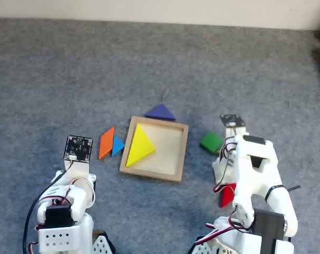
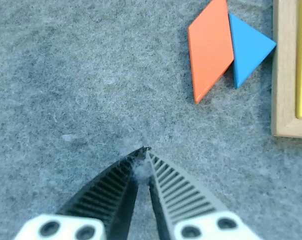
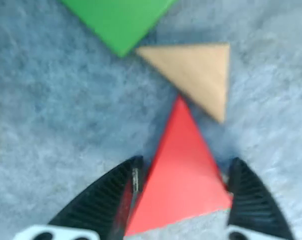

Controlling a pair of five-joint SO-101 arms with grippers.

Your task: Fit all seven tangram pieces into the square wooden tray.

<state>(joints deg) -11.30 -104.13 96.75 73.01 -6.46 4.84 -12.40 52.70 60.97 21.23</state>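
The square wooden tray (image 1: 178,153) lies mid-table with a yellow triangle (image 1: 139,145) in it. A dark blue triangle (image 1: 160,112) lies just beyond the tray. An orange parallelogram (image 1: 106,142) and a small blue triangle (image 1: 117,145) touch each other at its left side. A green square (image 1: 211,142) sits to the right. My left gripper (image 2: 143,150) is shut on nothing, low over bare carpet short of the orange parallelogram (image 2: 210,47). My right gripper (image 3: 186,162) is open, one finger on each side of a red triangle (image 3: 183,175) that lies on the carpet. A tan triangle (image 3: 196,75) and the green square (image 3: 118,17) lie just past it.
Grey carpet covers the whole table. The tray's left rim runs close to the blue triangle (image 2: 248,47). The right arm (image 1: 250,174) hides most of the red triangle (image 1: 227,194) from above. A wide stretch of bare carpet lies beyond the pieces.
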